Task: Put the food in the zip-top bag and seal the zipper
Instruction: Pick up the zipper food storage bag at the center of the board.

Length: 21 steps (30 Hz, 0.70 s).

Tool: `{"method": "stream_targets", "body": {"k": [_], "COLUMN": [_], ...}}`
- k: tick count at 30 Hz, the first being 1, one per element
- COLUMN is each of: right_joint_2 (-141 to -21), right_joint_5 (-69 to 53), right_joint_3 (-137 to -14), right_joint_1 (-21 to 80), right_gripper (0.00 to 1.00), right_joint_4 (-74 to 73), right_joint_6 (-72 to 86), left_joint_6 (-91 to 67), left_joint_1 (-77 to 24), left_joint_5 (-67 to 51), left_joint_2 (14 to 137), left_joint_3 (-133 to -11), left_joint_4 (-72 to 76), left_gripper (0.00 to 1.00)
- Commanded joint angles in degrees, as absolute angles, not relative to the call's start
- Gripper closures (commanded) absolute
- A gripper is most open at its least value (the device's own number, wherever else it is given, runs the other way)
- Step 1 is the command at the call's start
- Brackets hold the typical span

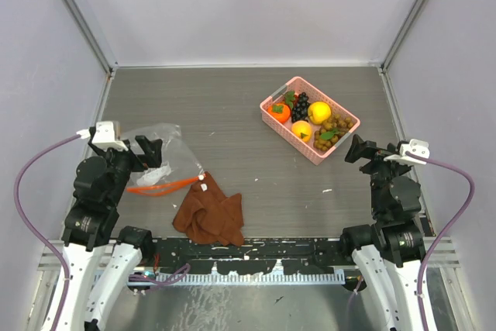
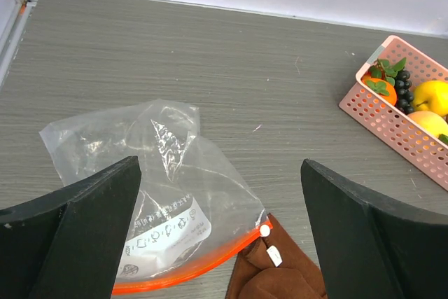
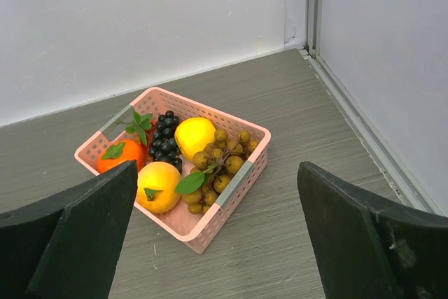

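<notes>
The food lies in a pink basket (image 1: 291, 83): an orange fruit with a leaf (image 1: 277, 112), dark grapes (image 1: 300, 105), two yellow round fruits (image 1: 318, 112) and brownish-green grapes (image 1: 333, 128). The clear zip-top bag (image 1: 159, 156) lies flat at the left, its orange-red zipper (image 1: 163, 186) along the near edge. My left gripper (image 1: 149, 151) hovers open over the bag (image 2: 175, 194), zipper (image 2: 189, 271) below it. My right gripper (image 1: 353, 149) stands open just right of the basket (image 3: 238, 180), facing the grapes (image 3: 220, 162). Both hold nothing.
A rust-brown cloth (image 1: 211, 213) lies crumpled at the zipper's right end, touching the bag's white slider (image 2: 265, 230). White walls close the table at the back and both sides. Bare grey tabletop (image 1: 232, 125) lies between bag and basket.
</notes>
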<state>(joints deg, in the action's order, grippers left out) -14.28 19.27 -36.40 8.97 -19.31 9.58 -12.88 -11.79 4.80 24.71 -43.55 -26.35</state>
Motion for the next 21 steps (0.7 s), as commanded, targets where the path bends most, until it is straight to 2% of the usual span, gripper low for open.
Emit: {"method": "stream_targets", "body": {"k": [1, 10, 21], "right_joint_2": [-15.19, -15.18, -14.05], "right_joint_5": [20.07, 20.60, 19.33], "right_joint_3": [-37.05, -36.78, -36.65], "right_joint_1": [9.40, 9.40, 9.36], "right_gripper": [0.00, 0.00, 0.00], "right_joint_4": [-15.91, -16.23, -16.13], "right_joint_6": [9.51, 10.00, 10.65], "left_joint_6": [-13.47, -15.46, -21.89], "left_joint_1": [-12.02, -12.04, -12.02], "left_joint_5": [5.89, 5.36, 4.02], "left_joint_2": [25.61, 30.10, 44.02], "left_joint_3": [-44.25, -46.85, -52.17], "left_joint_4": [-22.81, -25.53, -36.28], "left_gripper": [0.02, 0.02, 0.02]}}
